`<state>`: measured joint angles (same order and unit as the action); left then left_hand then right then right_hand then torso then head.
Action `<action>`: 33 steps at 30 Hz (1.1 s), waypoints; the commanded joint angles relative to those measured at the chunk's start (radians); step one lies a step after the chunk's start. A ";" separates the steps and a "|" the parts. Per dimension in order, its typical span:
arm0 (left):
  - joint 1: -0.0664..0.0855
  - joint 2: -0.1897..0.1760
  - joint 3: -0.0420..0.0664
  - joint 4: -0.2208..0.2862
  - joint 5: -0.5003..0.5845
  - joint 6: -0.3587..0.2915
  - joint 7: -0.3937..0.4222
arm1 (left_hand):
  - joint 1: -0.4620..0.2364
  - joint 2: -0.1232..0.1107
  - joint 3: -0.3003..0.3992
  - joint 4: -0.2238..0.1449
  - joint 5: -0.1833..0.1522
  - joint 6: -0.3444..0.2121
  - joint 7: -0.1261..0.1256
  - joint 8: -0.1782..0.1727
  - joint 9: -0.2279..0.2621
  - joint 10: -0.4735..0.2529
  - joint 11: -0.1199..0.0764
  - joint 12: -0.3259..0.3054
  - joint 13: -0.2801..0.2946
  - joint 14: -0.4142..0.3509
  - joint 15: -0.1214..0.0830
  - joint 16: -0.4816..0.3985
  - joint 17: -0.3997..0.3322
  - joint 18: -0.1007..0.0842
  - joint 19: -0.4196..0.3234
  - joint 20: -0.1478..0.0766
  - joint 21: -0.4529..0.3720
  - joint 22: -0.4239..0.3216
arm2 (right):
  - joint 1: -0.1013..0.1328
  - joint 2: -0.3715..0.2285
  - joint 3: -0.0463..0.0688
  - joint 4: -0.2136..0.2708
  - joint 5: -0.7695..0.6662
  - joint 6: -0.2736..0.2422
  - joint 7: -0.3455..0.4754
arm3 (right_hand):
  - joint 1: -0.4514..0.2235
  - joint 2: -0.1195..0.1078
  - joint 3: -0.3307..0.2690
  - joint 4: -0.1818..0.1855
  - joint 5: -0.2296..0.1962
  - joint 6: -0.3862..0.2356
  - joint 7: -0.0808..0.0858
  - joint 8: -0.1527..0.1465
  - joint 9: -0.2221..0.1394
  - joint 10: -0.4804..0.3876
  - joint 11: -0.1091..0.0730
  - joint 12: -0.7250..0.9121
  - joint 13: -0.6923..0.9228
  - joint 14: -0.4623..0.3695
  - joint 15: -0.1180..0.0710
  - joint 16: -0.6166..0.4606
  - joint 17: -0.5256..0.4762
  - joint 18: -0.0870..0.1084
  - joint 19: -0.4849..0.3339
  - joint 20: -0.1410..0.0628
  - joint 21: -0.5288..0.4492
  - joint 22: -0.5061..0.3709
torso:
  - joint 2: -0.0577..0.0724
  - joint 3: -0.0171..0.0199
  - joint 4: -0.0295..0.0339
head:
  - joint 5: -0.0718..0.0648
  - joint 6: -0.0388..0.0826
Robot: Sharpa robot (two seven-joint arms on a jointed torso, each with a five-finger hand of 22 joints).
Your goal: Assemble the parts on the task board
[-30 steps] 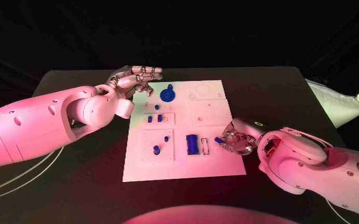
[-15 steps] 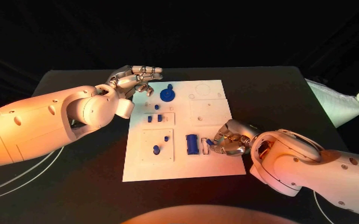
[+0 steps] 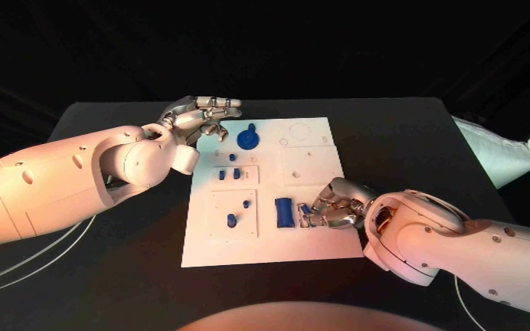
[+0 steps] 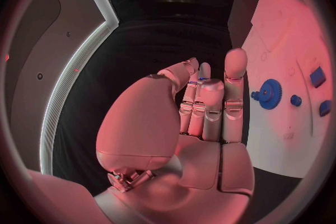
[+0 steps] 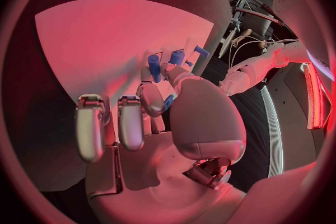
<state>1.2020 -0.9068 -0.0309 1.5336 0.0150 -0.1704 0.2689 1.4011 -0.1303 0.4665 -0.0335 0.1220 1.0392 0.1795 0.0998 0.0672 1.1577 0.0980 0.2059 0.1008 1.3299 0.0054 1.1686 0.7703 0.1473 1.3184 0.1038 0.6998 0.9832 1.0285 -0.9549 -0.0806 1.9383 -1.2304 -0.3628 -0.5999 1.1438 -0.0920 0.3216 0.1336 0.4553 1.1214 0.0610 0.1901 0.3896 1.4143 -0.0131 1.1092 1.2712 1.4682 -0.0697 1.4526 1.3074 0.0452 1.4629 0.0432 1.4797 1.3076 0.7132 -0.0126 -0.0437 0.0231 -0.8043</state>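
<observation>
The white task board [image 3: 315, 158] lies in the middle of the black table. On it are a blue gear [image 3: 249, 139], two short pegs [image 3: 227, 174], three more small pieces [image 3: 235, 214] and an oblong blue block [image 3: 285, 212]. My right hand [image 3: 334, 207] is over the board's near right part and pinches a small blue part [image 3: 308, 210] right beside the block. In the right wrist view that part [image 5: 168, 102] sits between thumb and finger. My left hand [image 3: 202, 115] hovers at the board's far left corner, holding nothing, close to the gear [image 4: 269, 93].
Bare black table surrounds the board on all sides. A white padded object [image 3: 492, 151] lies off the table's right edge. Cables [image 3: 33, 258] hang under my left arm.
My right hand has moved a little left with the small blue part, closer to the blue block. The left hand has stayed put.
</observation>
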 commanded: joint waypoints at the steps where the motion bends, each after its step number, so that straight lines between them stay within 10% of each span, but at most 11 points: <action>1: 0.000 0.001 0.001 0.003 -0.003 0.020 0.003 | 0.000 0.011 -0.004 -0.001 0.001 -0.007 -0.002 0.003 0.000 -0.008 -0.001 0.005 0.001 -0.006 0.003 0.004 0.000 0.012 -0.006 0.000 -0.007 -0.001 | 0.000 0.007 0.000 -0.005 0.009 0.034 -0.008 | -0.011 0.001 -0.010 0.004 0.006 0.010 0.001 0.001 0.003 0.005 0.000 0.005 0.002 0.070 -0.006 0.004 0.083 -0.009 0.010 -0.004 0.006 0.134 | 0.000 0.0003 -0.0008 | 0.001 -0.001; 18: 0.000 0.001 0.001 0.006 -0.003 0.021 -0.001 | 0.000 0.011 -0.004 -0.001 0.001 -0.007 -0.002 0.003 0.000 -0.008 -0.001 0.005 0.001 -0.006 0.003 0.004 0.000 0.012 -0.006 0.000 -0.007 -0.001 | 0.000 0.027 0.000 -0.027 -0.004 0.052 -0.012 | -0.024 0.005 -0.030 0.016 0.001 0.015 -0.001 0.003 0.005 0.008 -0.002 0.010 0.007 0.070 -0.007 0.004 0.084 -0.009 0.010 -0.006 0.006 0.134 | -0.001 0.0006 -0.0003 | 0.003 -0.003; 33: 0.000 0.002 0.001 0.003 -0.003 0.027 -0.009 | -0.002 0.010 -0.005 -0.001 0.000 -0.010 -0.001 0.004 0.000 -0.012 0.000 0.008 0.001 -0.007 0.003 0.003 -0.003 0.012 -0.007 0.000 -0.009 -0.002 | 0.000 0.028 0.000 -0.022 -0.014 0.043 -0.006 | -0.110 -0.003 -0.177 0.109 0.014 0.023 -0.003 -0.001 0.010 0.013 -0.003 0.018 0.018 0.069 -0.008 0.003 0.083 -0.009 0.009 -0.007 0.004 0.134 | -0.001 0.0009 -0.0015 | 0.002 -0.002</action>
<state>1.2020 -0.9066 -0.0308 1.5354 0.0150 -0.1652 0.2599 1.4010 -0.1303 0.4665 -0.0335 0.1220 1.0392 0.1795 0.0998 0.0672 1.1504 0.0981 0.2094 0.1004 1.3273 0.0080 1.1686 0.7684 0.1473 1.3185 0.1038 0.6949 0.9819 1.0302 -0.9282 -0.0798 1.9118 -1.2333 -0.3337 -0.6084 1.0465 -0.0946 0.1514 0.2418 0.4736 1.1367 0.0602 0.1929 0.3990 1.4215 -0.0133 1.1233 1.2880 1.4682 -0.0697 1.4524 1.3079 0.0451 1.4627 0.0432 1.4795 1.3073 0.7127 -0.0116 -0.0449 0.0259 -0.8066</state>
